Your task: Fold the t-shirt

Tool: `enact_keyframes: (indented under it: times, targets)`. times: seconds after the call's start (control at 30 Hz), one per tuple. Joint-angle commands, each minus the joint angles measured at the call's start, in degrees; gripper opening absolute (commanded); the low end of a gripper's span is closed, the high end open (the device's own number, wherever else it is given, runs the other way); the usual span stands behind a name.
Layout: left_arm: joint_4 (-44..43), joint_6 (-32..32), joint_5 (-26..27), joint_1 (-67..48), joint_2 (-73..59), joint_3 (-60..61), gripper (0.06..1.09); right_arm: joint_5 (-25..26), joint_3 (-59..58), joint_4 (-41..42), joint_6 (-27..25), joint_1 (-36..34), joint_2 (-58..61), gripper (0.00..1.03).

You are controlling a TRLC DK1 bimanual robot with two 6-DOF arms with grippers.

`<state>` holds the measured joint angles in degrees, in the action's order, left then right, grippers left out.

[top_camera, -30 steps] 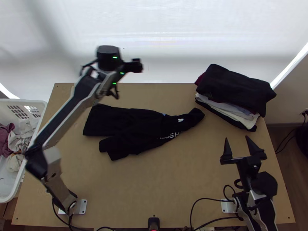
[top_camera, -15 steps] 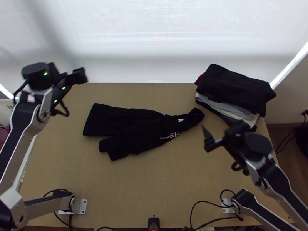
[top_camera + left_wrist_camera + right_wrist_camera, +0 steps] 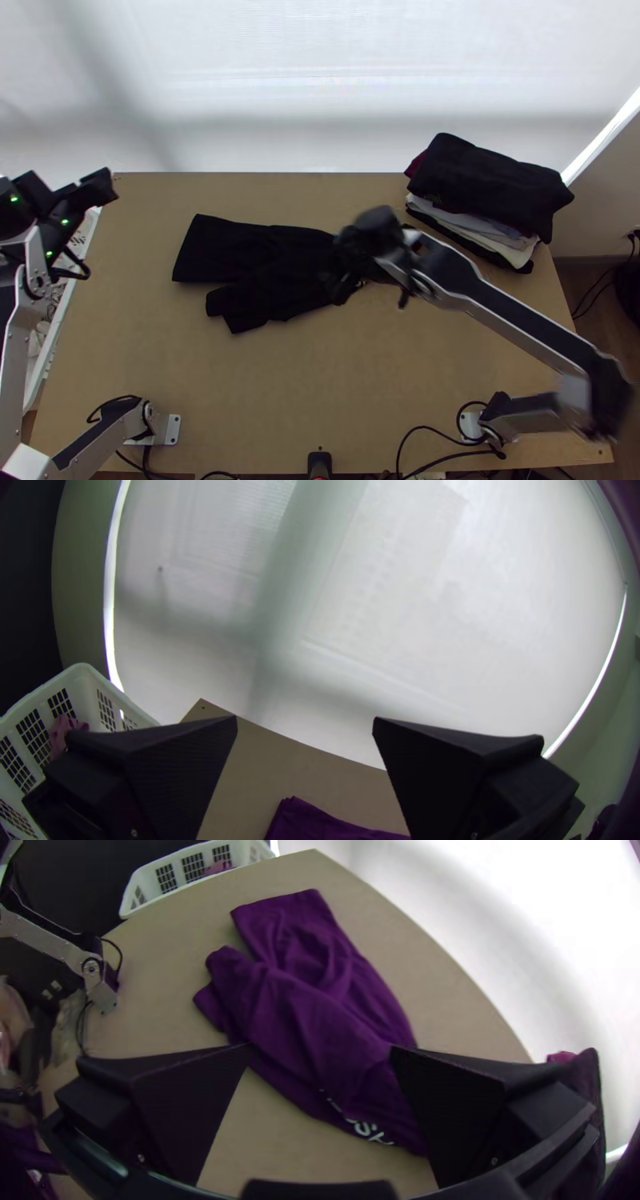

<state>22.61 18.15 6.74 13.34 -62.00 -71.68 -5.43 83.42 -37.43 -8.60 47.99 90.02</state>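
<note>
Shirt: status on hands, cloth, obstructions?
Left hand open, near far left table corner. Right hand open, over shirt. Shirt rumpled, unfolded. Right arm blocks shirt's right end from above.

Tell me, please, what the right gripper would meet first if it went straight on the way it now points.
Probably the t-shirt, straight ahead of the open right gripper, though its distance is unclear.

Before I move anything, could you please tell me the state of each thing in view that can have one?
T-shirt: rumpled on the table, not neatly folded.
Clothes stack: folded, piled up.
Basket: upright, cloth inside.
Left end effector: open, empty.
Right end effector: open, over the t-shirt.
</note>
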Motion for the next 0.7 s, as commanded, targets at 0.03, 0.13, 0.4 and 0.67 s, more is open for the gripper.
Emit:
enact_keyframes:
  times: [0.03,0.13,0.4,0.67]
  targets:
    - [0.2,-0.7,2.4,3.1,1.6,1.7,1.05,-7.3,14.8,-6.7,0.3,-0.4,13.3,0.99]
    - [0.2,-0.7,2.7,4.3,2.1,2.4,1.05,-12.5,24.8,-10.9,0.3,-0.4,21.2,0.99]
    - [0.2,-0.7,2.7,5.0,3.1,3.6,1.05,-17.1,44.0,-18.2,-4.5,-0.4,36.7,0.99]
    - [0.0,-0.7,2.8,4.9,3.3,4.3,1.05,-16.7,46.7,-17.4,-6.7,1.1,43.0,0.86]
